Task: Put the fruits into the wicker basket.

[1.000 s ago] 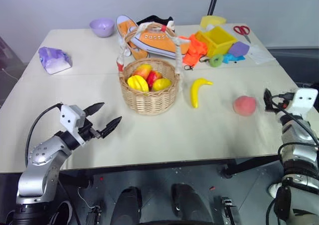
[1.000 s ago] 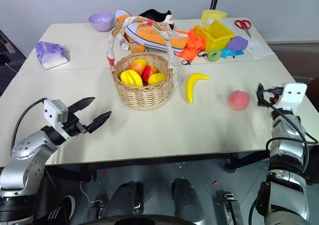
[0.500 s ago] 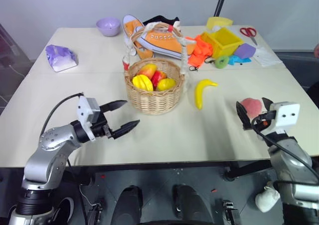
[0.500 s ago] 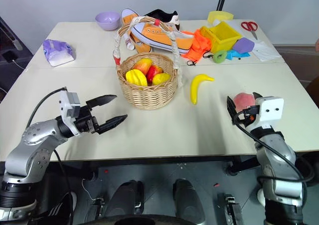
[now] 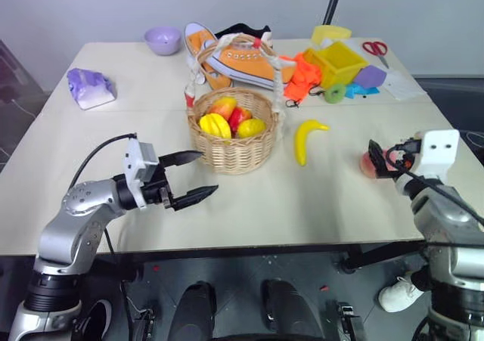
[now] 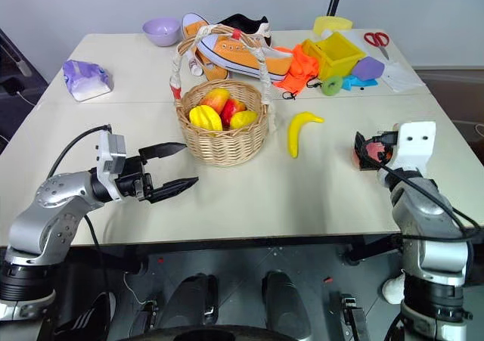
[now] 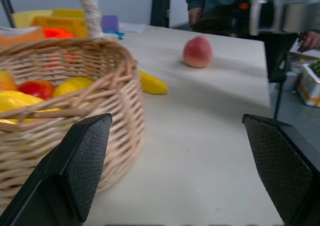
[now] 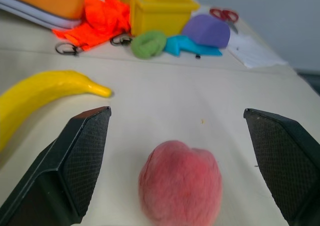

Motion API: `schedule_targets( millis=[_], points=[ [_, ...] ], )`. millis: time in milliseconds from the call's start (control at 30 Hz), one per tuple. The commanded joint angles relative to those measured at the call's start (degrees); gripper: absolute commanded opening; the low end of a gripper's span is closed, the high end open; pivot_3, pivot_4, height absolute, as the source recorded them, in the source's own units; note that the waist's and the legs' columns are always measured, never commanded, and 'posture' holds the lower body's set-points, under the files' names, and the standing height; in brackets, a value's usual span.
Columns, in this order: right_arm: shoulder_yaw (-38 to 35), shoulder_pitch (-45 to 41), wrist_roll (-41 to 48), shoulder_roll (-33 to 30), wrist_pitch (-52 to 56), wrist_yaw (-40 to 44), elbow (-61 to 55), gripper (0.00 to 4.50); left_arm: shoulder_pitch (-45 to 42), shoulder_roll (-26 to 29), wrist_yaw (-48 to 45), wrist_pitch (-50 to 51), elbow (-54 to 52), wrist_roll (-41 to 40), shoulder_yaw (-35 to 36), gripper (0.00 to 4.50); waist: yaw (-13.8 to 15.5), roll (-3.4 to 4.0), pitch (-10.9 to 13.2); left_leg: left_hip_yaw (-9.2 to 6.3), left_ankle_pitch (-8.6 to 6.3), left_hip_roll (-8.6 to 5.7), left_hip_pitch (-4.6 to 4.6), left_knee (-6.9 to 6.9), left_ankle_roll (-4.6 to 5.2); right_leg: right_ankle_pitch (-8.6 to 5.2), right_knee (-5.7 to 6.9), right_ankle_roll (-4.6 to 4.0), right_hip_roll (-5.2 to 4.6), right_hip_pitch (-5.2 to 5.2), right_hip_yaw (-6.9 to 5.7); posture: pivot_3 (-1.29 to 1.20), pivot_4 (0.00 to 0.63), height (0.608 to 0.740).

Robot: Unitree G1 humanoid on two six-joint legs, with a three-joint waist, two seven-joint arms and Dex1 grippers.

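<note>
Starting at the left of the table [image 5: 113,141], we see our left gripper [image 5: 190,176] hovering low with its jaws spread and nothing between them, the wicker basket [image 5: 236,138] just beyond it at about one o'clock. That basket already carries several fruits [image 5: 231,122]: yellow, red and orange pieces piled together, so we judge this part of the job done. Moving right, the banana [image 5: 306,138] lies on the bare tabletop at the basket's three o'clock, near it but apart. Further right, the peach [image 8: 180,188] rests on the table, and our right gripper [image 6: 368,149] is still above and short of it, jaws wide and not yet pressing it. Two fruits remain, by our reckoning: the peach, about to be grasped, then the banana.
</note>
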Motion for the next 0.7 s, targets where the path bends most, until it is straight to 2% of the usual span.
schedule_targets(
  millis=[33,133,233,533,633,700],
  points=[
    [-2.14,-3.67,2.9,-0.8,8.43,-0.17,1.57,4.43,1.27,0.88,-1.25,-0.78,-2.41,-1.02,0.84,4.49,-0.02,0.0,0.0,-0.01,-0.01,0.0,-0.01,-0.01,0.01,-0.01,0.0,0.02,0.0,-0.01,0.0,0.0,0.15,0.74],
    [-1.67,-6.09,2.81,-2.34,12.03,0.82,4.38,4.43,2.19,0.58,-0.97,-1.45,-2.63,-0.65,1.11,4.49,-0.09,0.0,0.0,0.0,-0.01,0.0,-0.01,0.0,0.03,-0.01,0.0,0.02,0.01,-0.02,0.01,0.0,0.15,0.74],
    [1.06,-6.88,0.07,-3.87,10.63,1.69,7.62,4.43,3.27,0.02,0.24,-2.05,-3.35,-0.23,1.42,4.49,-0.01,0.0,0.0,0.02,-0.01,-0.01,-0.03,0.03,0.03,-0.01,0.0,0.02,0.0,-0.02,0.03,0.0,0.15,0.74],
    [2.01,-10.43,-1.61,-0.85,5.52,2.62,18.03,4.43,5.09,0.19,2.07,-3.15,-4.37,0.06,2.14,4.49,-0.16,0.0,0.0,0.03,-0.02,0.0,-0.02,0.04,0.03,0.0,0.0,0.03,0.01,-0.02,0.03,0.0,0.15,0.74],
    [2.03,-11.12,-2.01,-0.79,3.95,3.11,19.46,3.62,4.99,0.42,2.42,-3.53,-4.76,0.34,2.36,4.49,-0.17,0.0,0.0,0.03,-0.02,0.0,-0.02,0.04,0.03,0.0,0.0,0.03,0.01,-0.02,0.04,0.0,0.15,0.74],
    [2.0,-11.06,-1.8,-0.66,3.93,3.49,19.23,2.81,4.66,0.35,3.07,-2.69,-5.19,-0.53,2.7,4.49,-0.15,0.0,0.0,0.03,-0.02,0.0,-0.02,0.04,0.03,0.0,0.01,0.03,0.01,-0.02,0.04,0.0,0.15,0.74]
  ],
)
